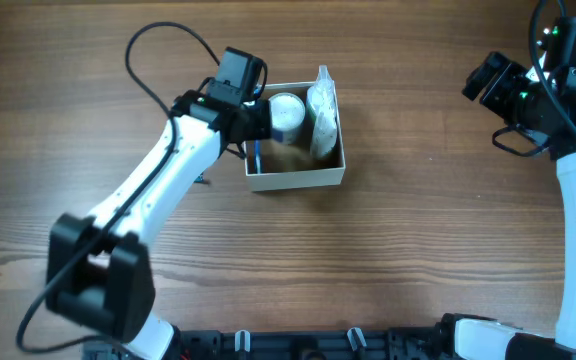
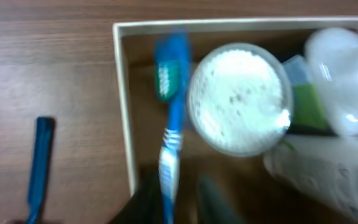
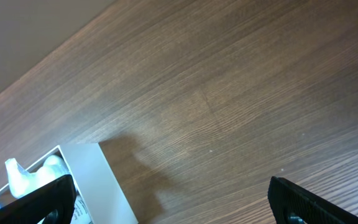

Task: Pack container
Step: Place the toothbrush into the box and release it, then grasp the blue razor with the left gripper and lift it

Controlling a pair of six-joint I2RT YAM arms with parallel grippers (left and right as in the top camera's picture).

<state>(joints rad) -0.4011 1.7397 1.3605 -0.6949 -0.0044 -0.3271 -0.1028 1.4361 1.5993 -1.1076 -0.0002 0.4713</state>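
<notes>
The container (image 1: 296, 178) is a square white box with a tan inside, at the table's centre. It holds a small white round jar (image 1: 286, 112) and a clear plastic pack (image 1: 322, 115). My left gripper (image 1: 255, 125) is over the box's left side. In the left wrist view it (image 2: 174, 208) is opening above the handle of a blue toothbrush (image 2: 171, 124), which lies inside the left wall (image 2: 124, 106) beside the jar (image 2: 238, 99). My right gripper (image 1: 488, 80) is open and empty far to the right; the right wrist view shows it (image 3: 169, 193) above bare wood.
A blue stick-like item (image 2: 39, 165) lies on the table just left of the box; it shows small in the overhead view (image 1: 200, 181). The box's white corner (image 3: 98, 180) shows at the lower left of the right wrist view.
</notes>
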